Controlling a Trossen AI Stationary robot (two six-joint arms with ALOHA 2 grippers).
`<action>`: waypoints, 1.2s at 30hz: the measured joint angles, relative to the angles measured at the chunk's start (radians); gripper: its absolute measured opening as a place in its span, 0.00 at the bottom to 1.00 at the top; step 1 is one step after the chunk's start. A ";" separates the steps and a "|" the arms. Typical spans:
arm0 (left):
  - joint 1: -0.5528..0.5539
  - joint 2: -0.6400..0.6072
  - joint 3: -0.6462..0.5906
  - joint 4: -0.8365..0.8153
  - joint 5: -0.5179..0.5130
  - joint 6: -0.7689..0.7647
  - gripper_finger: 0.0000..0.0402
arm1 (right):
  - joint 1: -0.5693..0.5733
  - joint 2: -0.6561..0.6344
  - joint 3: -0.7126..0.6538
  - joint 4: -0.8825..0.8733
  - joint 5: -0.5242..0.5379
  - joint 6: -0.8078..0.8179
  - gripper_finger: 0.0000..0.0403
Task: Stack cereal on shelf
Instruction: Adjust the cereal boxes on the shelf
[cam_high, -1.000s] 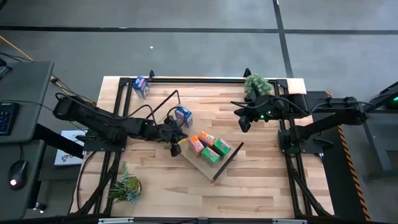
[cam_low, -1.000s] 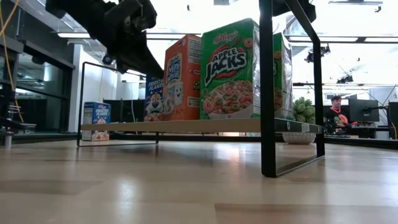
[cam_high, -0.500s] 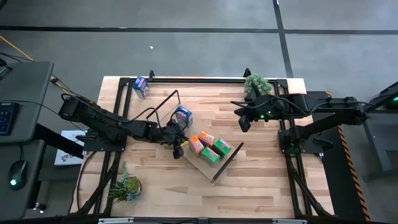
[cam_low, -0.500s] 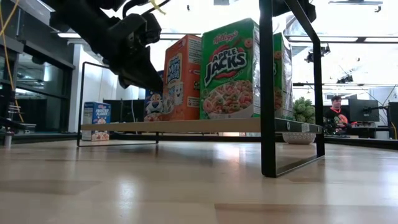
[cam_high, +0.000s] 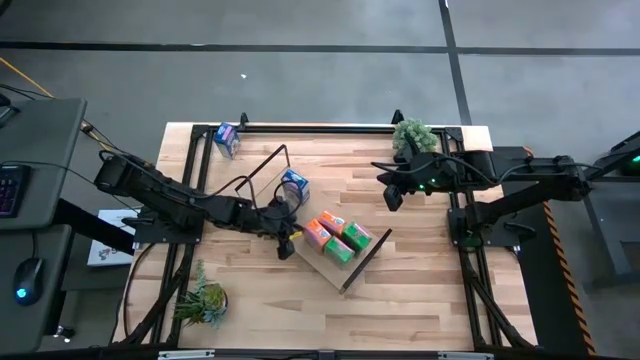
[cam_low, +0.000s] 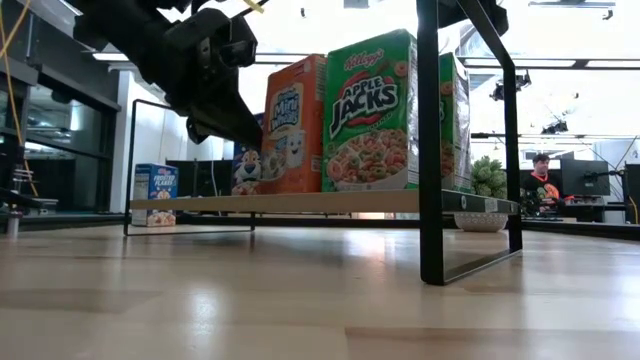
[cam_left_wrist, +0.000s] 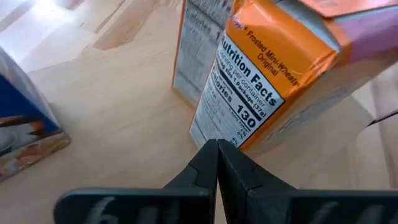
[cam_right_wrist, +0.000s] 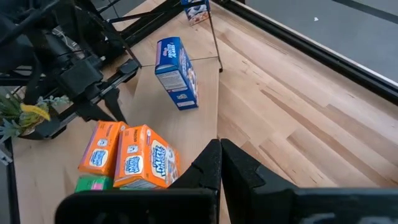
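The shelf (cam_high: 300, 210) is a light-wood board with black wire ends, lying slantwise mid-table. On it stand a blue cereal box (cam_high: 293, 185), two orange ones (cam_high: 317, 232) (cam_high: 333, 222) and two green ones (cam_high: 340, 249) (cam_high: 357, 237). My left gripper (cam_high: 287, 240) is shut, with its tips at the nearer orange box (cam_left_wrist: 273, 68). My right gripper (cam_high: 393, 196) is shut and empty above the table's far right. Another blue box (cam_high: 226, 138) stands on the table at the far left corner. My left gripper touches the orange box with its shut fingertips (cam_left_wrist: 217, 149), low on the narrow nutrition-facts side (cam_left_wrist: 229, 127). The fingers come slanting down from the table's left. The box stands on the shelf board and leans a little toward the green box (cam_low: 368, 110) beside it.
A potted plant (cam_high: 413, 135) stands at the far right corner and another (cam_high: 200, 300) at the near left. Black frame rails run along the table's edges. A person (cam_low: 540, 180) sits far behind the table in the low view.
My left gripper has come down and moved a little toward the table's near side, up against the orange box. The orange box, upright before, now leans slightly toward the green box. The right arm has kept still.
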 joint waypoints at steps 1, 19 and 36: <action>0.000 0.000 0.000 0.011 0.000 -0.001 0.00 | 0.000 0.000 0.000 0.000 0.003 0.000 0.00; 0.000 0.000 0.000 0.043 0.024 -0.001 0.00 | 0.000 0.000 0.000 0.000 0.004 0.000 0.00; 0.010 -0.038 0.001 -0.031 0.036 0.038 0.00 | 0.000 0.000 0.000 0.000 0.013 0.000 0.00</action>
